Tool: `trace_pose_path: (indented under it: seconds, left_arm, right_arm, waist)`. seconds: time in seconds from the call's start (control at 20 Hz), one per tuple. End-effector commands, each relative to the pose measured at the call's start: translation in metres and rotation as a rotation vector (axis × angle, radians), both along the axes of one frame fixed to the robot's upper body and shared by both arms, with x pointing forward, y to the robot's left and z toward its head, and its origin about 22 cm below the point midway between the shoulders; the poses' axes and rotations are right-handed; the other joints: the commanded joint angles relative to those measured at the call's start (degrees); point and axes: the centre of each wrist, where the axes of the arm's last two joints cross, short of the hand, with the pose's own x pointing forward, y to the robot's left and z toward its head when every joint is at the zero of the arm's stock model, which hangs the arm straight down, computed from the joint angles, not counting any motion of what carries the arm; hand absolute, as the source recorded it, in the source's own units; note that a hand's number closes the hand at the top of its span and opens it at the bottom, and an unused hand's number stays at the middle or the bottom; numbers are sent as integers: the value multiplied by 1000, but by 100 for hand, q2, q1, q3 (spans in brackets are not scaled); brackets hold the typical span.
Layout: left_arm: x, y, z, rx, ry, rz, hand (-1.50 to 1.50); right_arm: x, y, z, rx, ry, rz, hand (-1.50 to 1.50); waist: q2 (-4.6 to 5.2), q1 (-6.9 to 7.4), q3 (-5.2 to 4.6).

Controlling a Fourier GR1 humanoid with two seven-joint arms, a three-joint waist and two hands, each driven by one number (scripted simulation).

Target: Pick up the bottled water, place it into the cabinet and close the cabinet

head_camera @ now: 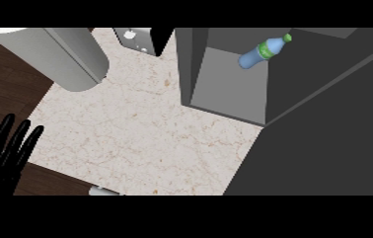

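Observation:
The water bottle [263,52], pale blue with a green label and green cap, lies tilted inside the dark grey cabinet [218,79] at the upper right of the head view. The cabinet's door [320,133] stands swung open toward the lower right, a large dark panel. My left hand [16,145] shows at the left edge with its black fingers straight and pointing up, holding nothing and far from the cabinet. My right hand does not show anywhere.
A grey cylinder-like body [69,54] lies across the upper left of the marble counter [146,133]. A small grey fixture with white knobs [134,38] stands at the back. Dark wood floor [22,84] borders the counter on the left.

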Motion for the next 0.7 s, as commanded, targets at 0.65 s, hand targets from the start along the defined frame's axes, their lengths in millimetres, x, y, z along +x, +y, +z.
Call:
trace_pose_path:
  seconds: [0.65]
  left_arm:
    - [8, 11, 7, 8, -24, -14, -150]
  right_arm:
    - [10, 30, -7, 37, 100, 176, 150]
  waist:
    - [214, 65, 6]
